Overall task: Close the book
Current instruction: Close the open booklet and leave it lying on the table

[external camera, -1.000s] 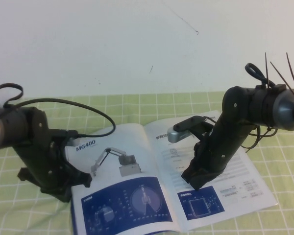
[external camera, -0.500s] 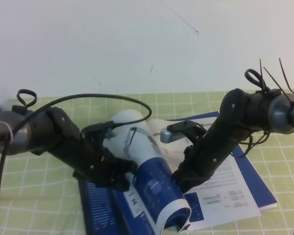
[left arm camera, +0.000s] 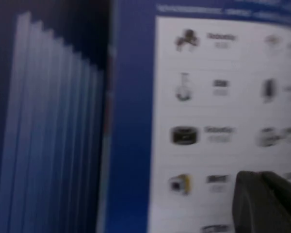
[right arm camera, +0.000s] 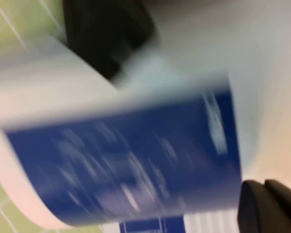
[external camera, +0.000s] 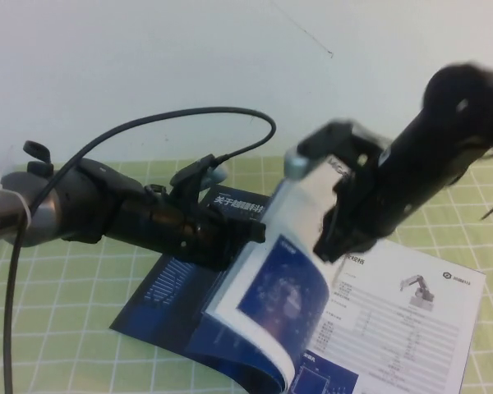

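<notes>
On the checked tabletop (external camera: 57, 328) the book (external camera: 411, 304) lies half-turned, with the left gripper (external camera: 230, 234) behind its raised pages (external camera: 271, 295), seemingly to fold them over, and the right gripper (external camera: 330, 245) just above the flat page; I cannot tell either's grip.

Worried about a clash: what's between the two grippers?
High view: only the book's lifted pages separate left gripper, at centre, from right gripper, right of it.
</notes>
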Controlling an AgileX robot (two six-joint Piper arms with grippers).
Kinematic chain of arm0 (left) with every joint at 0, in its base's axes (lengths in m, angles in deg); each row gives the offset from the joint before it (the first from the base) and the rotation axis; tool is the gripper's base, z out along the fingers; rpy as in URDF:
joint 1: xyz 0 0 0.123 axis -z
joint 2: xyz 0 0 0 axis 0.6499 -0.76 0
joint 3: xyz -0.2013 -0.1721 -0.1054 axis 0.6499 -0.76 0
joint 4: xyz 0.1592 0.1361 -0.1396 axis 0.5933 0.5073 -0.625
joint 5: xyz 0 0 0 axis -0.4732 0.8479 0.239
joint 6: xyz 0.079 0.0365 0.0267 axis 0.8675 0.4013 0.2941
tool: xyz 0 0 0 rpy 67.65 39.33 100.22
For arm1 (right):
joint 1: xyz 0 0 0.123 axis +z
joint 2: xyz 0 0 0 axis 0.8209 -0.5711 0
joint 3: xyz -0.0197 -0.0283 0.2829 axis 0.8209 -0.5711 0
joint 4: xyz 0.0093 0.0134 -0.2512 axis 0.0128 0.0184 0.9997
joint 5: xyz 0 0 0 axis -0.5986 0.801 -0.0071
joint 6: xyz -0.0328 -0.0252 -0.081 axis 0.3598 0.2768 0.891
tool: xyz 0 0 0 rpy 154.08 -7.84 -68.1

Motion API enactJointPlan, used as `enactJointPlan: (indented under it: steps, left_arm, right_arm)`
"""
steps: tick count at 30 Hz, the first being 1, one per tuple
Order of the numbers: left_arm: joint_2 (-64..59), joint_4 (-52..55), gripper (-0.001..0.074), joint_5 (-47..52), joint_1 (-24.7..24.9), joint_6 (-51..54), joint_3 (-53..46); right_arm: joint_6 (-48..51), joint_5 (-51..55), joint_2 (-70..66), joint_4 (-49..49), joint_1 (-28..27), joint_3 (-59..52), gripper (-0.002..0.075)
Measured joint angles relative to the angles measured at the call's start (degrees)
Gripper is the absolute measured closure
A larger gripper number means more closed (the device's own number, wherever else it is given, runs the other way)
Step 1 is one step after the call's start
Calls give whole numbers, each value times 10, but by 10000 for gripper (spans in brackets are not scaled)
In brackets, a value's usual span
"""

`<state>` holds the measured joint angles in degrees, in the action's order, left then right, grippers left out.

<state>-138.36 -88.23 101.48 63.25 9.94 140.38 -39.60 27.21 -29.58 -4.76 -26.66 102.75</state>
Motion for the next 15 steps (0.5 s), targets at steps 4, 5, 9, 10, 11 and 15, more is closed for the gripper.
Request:
enactJointPlan:
  steps: [4,5,9,10,11,15]
  left_arm:
    - [0,-73,738,31,1,50,0]
    - [0,-92,738,43,1,61,0]
    - [0,-134,738,101,1,95,0]
    - [0,-135,738,115,1,98,0]
    - [0,-137,738,135,1,104,1]
    - [0,-138,738,209,2,124,1]
  right_arm:
    - [-1,-4,75,-4,1,19,729]
    - [-3,-4,88,-4,1,22,729]
    - [-16,7,107,-6,1,27,729]
    - [-19,11,107,-6,1,27,729]
    - [-23,16,105,-6,1,27,729]
    - [-27,9,91,-6,1,27,729]
